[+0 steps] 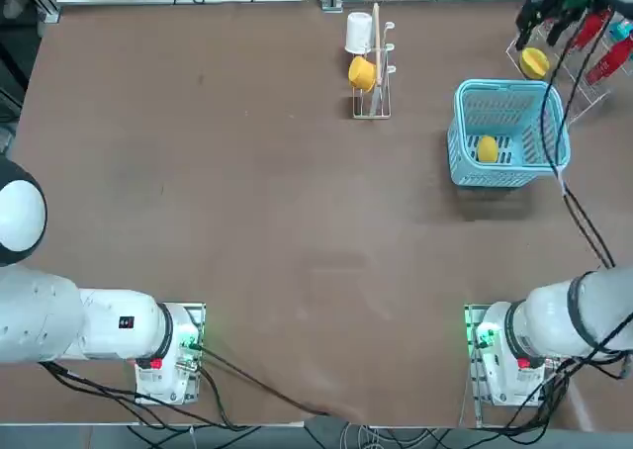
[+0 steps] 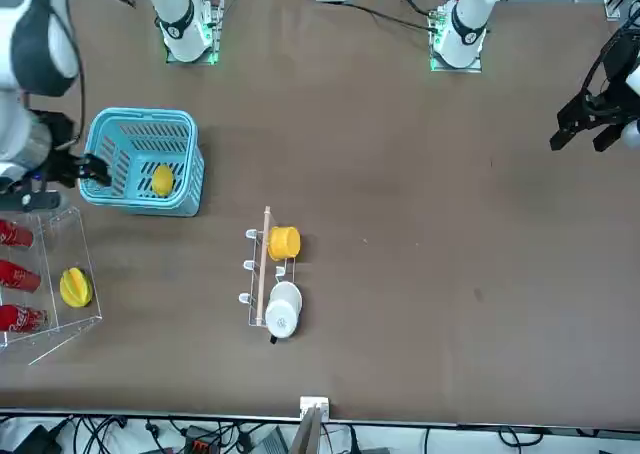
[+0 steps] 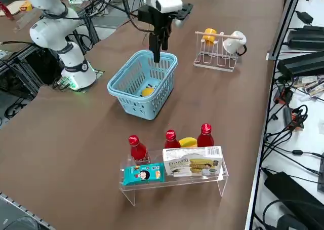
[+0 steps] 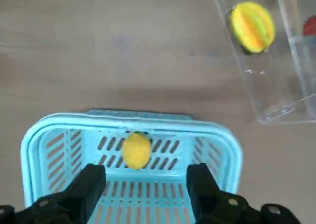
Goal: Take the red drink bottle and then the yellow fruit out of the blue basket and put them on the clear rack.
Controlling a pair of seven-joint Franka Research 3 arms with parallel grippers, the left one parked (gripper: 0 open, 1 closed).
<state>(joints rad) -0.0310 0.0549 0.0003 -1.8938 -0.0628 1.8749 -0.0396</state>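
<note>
The blue basket point(image 1: 509, 177) point(image 3: 132, 104) stands at the table's right side and holds only the small yellow fruit point(image 1: 487, 149) point(image 3: 147, 91) point(image 4: 136, 150). Three red drink bottles point(image 3: 171, 140) point(image 2: 15, 275) stand upright on the clear rack point(image 3: 221, 182) point(image 2: 52, 319) beyond the basket; a bigger flattened yellow fruit point(image 4: 252, 26) lies among them. My right gripper point(image 3: 155, 51) point(image 4: 145, 189) point(image 1: 547, 29) hovers above the basket. It is open and holds nothing. In the wrist view the yellow fruit lies just ahead of the open fingers.
A slim white peg stand point(image 1: 374, 93) near the table's far middle carries an orange-yellow cup point(image 1: 362, 72) and a white cup point(image 1: 358, 32). A teal packet point(image 3: 143, 174) and a white box point(image 3: 192, 162) lean on the rack's front. The arm's cable point(image 1: 584, 222) trails past the basket.
</note>
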